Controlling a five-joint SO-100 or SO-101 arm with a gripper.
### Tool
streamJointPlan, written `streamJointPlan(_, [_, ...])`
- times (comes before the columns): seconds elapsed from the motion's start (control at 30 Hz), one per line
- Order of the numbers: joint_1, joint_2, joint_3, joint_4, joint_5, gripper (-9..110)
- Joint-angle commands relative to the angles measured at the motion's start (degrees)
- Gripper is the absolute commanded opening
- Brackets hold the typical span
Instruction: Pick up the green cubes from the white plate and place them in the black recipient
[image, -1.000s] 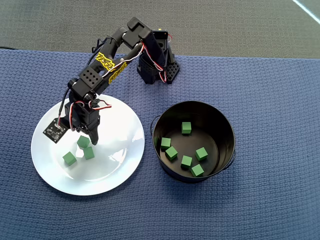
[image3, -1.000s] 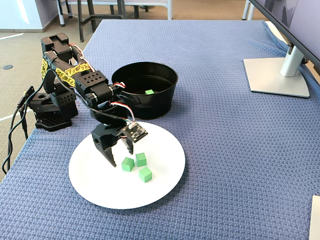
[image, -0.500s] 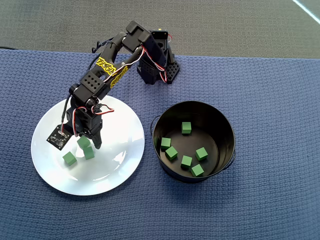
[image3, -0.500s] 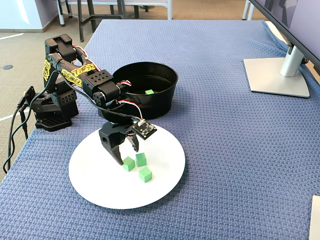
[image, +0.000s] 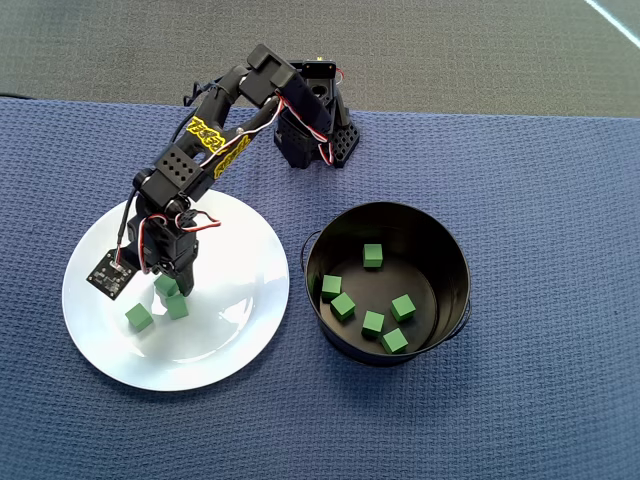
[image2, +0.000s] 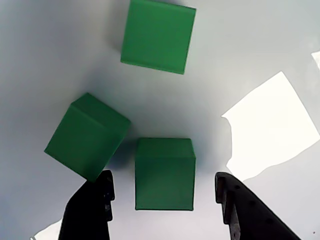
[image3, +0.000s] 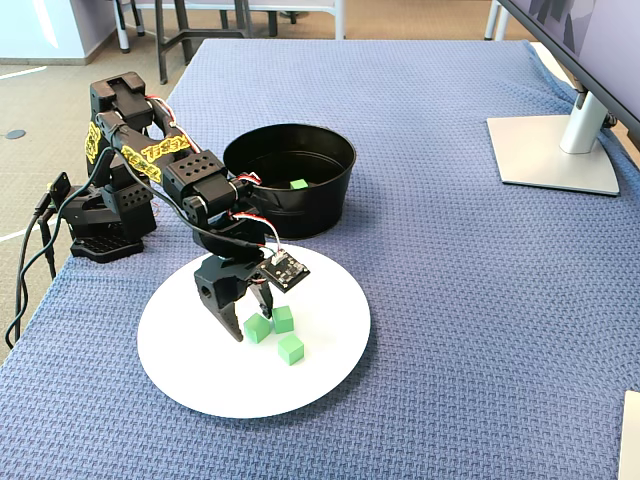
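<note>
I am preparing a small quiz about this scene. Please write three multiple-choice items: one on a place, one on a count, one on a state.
1. Where is the gripper?
A. over the white plate
B. inside the black recipient
C. over bare cloth

2. How many green cubes lie on the white plate?
A. one
B. three
C. five

3. How do the fingers stand?
A. shut on a cube
B. open around a cube
C. shut, empty

Key:
1 A, fixed view shows it above the plate.
2 B, overhead view shows three.
3 B, wrist view shows gaps beside the cube.

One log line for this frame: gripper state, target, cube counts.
gripper: open, straddling a cube | plate: three cubes | pot: six cubes visible | phase: pre-grasp
</note>
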Motion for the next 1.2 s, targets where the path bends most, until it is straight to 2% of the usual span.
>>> streamJointPlan(0.0, [0.7, 0.9, -3.9, -1.0, -0.9, 15])
streamJointPlan(0.03, [0.7, 0.9, -3.9, -1.1, -0.6, 5])
streamJointPlan(0.07, [0.7, 0.9, -4.0, -1.8, 0.4, 0])
streamJointPlan(0.3, [0.4, 4.7, -2.1, -2.8, 6.3, 0])
streamJointPlan(0.43, [-1.4, 14.9, 5.0, -8.0, 22.1, 0])
streamJointPlan(0.53, [-2.7, 24.6, 7.2, 1.6, 29.4, 0])
streamJointPlan(0.87, [-12.3, 48.0, 8.1, 18.1, 55.6, 0])
streamJointPlan(1.17, [-36.9, 45.0, -2.9, 28.7, 78.1, 0])
